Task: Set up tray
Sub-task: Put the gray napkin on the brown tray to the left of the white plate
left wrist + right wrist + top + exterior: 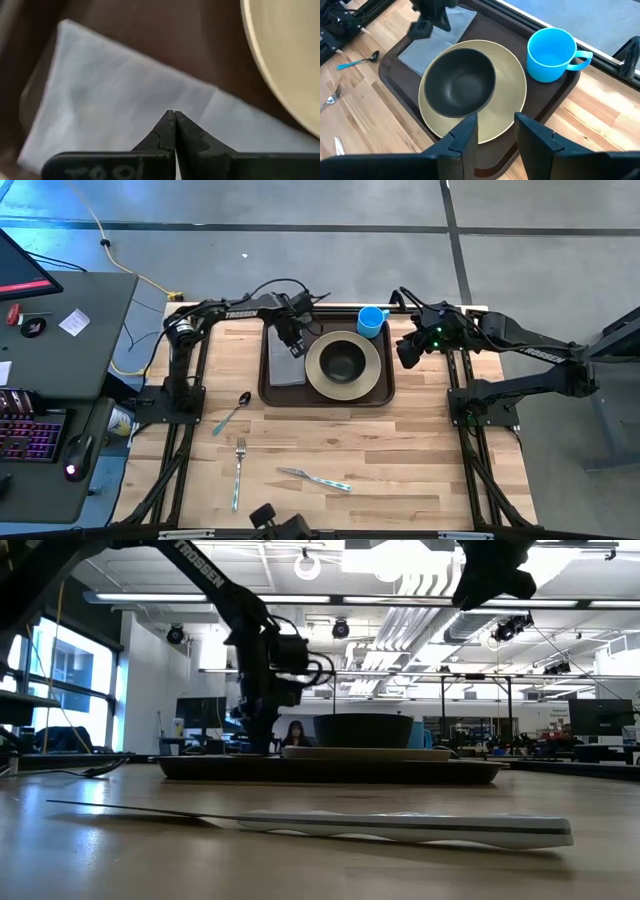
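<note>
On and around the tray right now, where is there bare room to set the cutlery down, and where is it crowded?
The tray is crowded: napkin under the shut left gripper, plate with bowl, blue cup in its corner. Bare wood lies between the tray's front rim and the knife, and right of the tray below the open right gripper.

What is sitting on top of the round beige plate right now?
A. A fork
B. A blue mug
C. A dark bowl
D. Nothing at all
C. A dark bowl sits on the beige plate on the tray; the blue mug stands beside the plate on the tray's corner, and the fork lies out on the table.
</note>
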Controlling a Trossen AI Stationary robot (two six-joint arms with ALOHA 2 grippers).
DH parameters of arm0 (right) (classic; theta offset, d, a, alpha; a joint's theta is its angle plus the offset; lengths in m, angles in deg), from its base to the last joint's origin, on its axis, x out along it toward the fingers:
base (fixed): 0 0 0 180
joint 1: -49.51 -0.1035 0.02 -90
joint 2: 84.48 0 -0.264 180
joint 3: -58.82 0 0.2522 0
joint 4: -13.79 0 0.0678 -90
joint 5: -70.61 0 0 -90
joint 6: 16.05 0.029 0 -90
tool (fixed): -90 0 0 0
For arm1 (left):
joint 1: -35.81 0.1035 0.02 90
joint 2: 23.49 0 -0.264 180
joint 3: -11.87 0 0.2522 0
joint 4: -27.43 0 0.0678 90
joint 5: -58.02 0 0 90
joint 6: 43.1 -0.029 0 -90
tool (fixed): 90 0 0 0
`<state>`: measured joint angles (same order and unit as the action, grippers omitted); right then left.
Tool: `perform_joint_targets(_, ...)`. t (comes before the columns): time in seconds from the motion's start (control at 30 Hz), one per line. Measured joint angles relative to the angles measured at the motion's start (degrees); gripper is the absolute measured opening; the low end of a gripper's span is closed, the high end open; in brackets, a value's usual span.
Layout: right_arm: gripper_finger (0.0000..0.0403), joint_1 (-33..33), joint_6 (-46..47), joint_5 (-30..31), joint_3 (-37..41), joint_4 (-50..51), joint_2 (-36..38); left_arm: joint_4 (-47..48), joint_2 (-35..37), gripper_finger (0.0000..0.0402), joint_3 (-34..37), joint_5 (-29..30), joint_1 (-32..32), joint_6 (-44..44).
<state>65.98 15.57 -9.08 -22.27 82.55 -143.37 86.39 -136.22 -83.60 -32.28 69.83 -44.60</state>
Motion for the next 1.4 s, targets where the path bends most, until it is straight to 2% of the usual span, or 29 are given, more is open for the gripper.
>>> perform_joint_targets(0.17, 0.0119, 0.0, -0.1, -2.1, 0.0, 0.0, 0.0, 0.1, -3.0, 0.0051, 0.1, 0.0, -0.6, 0.3)
perform_joint_targets(0.53, 0.0119, 0.0, -0.1, -3.2, 0.0, 0.0, 0.0, -1.6, -3.4, 0.0055, 0.0, -2.3, -4.2, -0.9)
perform_joint_targets(0.77, 0.0119, 0.0, -0.5, -3.0, 0.0, 0.0, 0.0, 1.3, -3.4, 0.0055, -0.1, 0.5, -3.6, -1.3)
perform_joint_targets(1.4, 0.0119, 0.0, -0.6, -2.6, 0.0, 0.0, 0.0, 3.2, -3.4, 0.0042, -0.6, 0.9, -3.3, -2.3)
